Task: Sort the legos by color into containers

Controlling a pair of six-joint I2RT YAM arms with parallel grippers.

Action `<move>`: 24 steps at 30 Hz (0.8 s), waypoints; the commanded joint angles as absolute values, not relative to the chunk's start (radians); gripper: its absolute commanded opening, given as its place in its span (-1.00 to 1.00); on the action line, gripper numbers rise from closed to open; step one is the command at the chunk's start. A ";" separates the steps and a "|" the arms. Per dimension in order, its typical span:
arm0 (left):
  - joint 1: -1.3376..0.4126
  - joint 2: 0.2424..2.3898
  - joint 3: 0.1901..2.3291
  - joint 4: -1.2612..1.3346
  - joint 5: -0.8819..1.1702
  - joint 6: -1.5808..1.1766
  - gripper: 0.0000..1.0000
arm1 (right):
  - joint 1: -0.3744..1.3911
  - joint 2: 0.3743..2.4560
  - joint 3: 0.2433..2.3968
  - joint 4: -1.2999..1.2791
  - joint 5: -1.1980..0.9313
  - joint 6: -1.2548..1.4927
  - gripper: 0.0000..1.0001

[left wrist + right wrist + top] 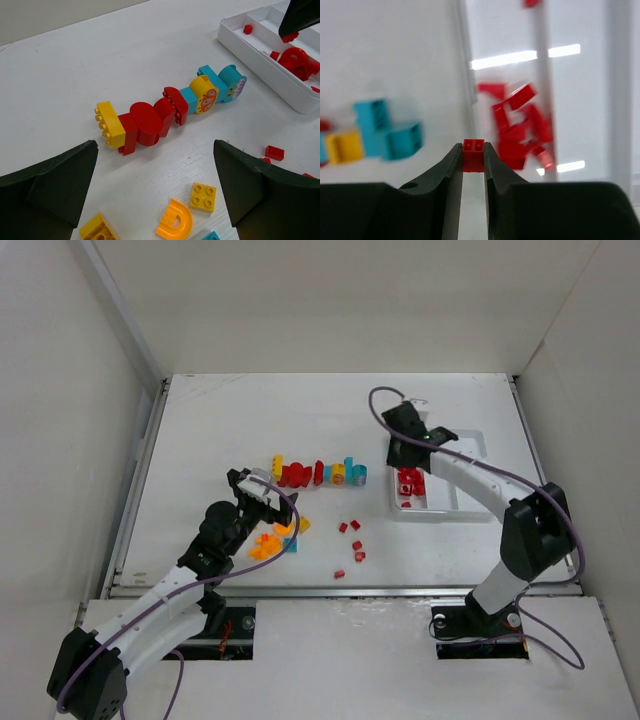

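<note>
My right gripper [473,150] is shut on a small red brick [473,156] and hovers over the left edge of the white tray [470,508]. A pile of red bricks [520,127] lies in the tray's left compartment [410,483]. My left gripper [155,200] is open and empty above loose orange and yellow pieces [175,220] on the table [275,540]. A joined row of yellow, red and cyan bricks [165,110] lies beyond it, also seen from above [320,473]. Several small red bricks [352,540] lie loose between the row and the table's front edge.
The tray shows at the upper right of the left wrist view [260,55], with the right gripper's dark finger above it. White walls enclose the table on three sides. The table's front edge [340,588] lies near the loose red bricks.
</note>
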State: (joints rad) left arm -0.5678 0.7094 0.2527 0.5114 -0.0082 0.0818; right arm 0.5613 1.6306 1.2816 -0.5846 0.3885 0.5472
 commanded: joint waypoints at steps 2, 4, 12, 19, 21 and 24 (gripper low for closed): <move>-0.571 0.683 0.249 0.575 0.012 0.095 1.00 | 0.428 1.730 1.320 -0.568 0.387 0.491 -0.89; -0.571 0.683 0.249 0.575 0.012 0.095 1.00 | 0.400 1.767 1.351 -0.568 0.376 0.468 -0.89; -0.571 0.683 0.249 0.575 0.012 0.095 1.00 | 0.367 1.867 1.468 -0.598 0.376 0.437 0.04; -0.571 0.683 0.249 0.575 0.012 0.095 1.00 | 0.417 1.777 1.434 -0.607 0.367 0.393 0.47; -0.571 0.683 0.249 0.575 0.012 0.095 1.00 | 0.477 1.714 1.410 -0.607 0.383 0.347 0.47; -0.571 0.683 0.249 0.584 0.012 0.095 1.00 | 0.647 1.648 1.326 -0.548 0.368 0.247 0.47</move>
